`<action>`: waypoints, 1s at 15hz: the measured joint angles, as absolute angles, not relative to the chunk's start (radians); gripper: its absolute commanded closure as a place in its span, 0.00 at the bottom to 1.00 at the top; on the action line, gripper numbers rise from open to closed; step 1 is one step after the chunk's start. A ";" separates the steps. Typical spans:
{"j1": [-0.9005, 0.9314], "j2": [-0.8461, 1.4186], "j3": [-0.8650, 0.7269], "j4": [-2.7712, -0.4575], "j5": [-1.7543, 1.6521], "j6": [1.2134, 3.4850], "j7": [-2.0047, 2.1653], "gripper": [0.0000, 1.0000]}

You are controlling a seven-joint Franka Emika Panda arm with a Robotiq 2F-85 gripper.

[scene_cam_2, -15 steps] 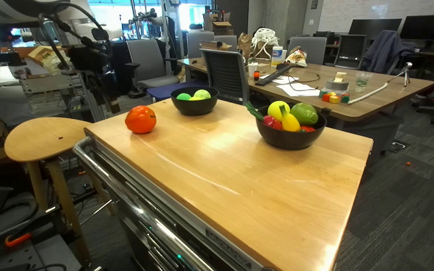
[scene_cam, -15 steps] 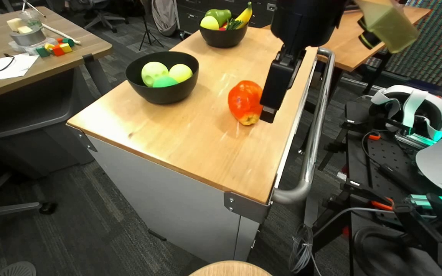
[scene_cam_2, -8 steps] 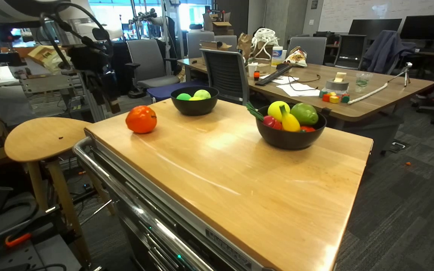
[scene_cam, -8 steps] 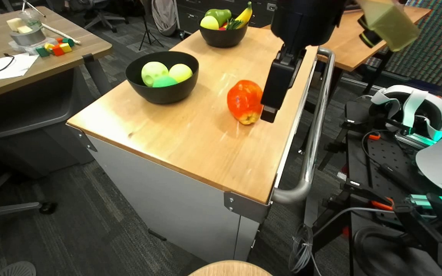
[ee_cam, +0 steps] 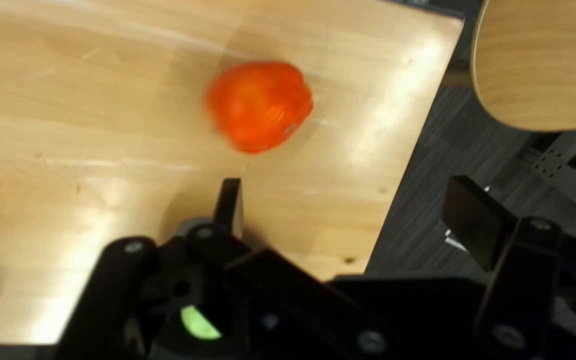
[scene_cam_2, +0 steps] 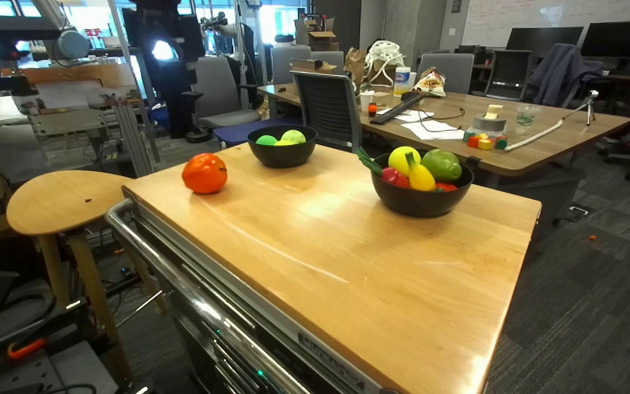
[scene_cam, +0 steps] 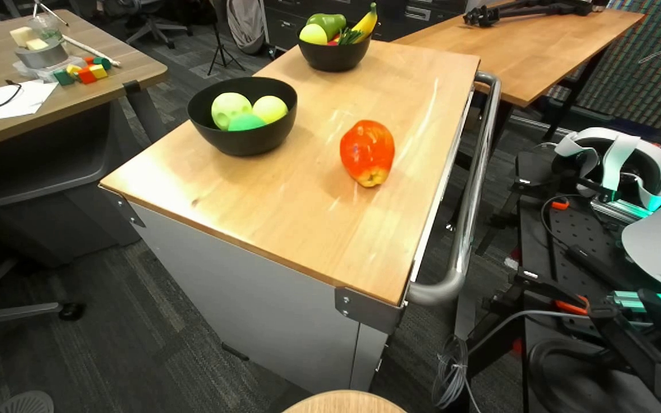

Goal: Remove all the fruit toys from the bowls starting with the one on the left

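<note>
On the wooden tabletop lies a red-orange fruit toy (scene_cam: 367,153), outside both bowls; in the wrist view the same fruit (ee_cam: 263,106) sits above and left of my jaws. The nearer black bowl (scene_cam: 244,142) holds a light-green ball (scene_cam: 230,109), a yellow-green one (scene_cam: 270,109) and a green one (scene_cam: 246,122). The far bowl (scene_cam_2: 421,203) contains a yellow banana (scene_cam_2: 420,176), a green fruit (scene_cam_2: 442,166), a yellow one (scene_cam_2: 404,160) and small red ones. My gripper (ee_cam: 350,212) is open above the table's edge, nothing between its fingers. Light green shows through its linkage.
A metal handle bar (scene_cam: 477,189) runs along one side of the cart top. A round wooden stool (scene_cam_2: 63,200) stands by its end. Another table (scene_cam_2: 555,117) with tape, blocks and paper is behind the bowls.
My arm has swung up and away from beside the red-orange fruit, leaving one exterior view entirely. The fruits and bowls have stayed where they were.
</note>
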State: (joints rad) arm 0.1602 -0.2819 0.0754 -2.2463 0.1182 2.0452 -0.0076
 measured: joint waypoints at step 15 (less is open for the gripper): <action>0.092 0.001 0.079 -1.851 0.047 2.103 0.077 0.00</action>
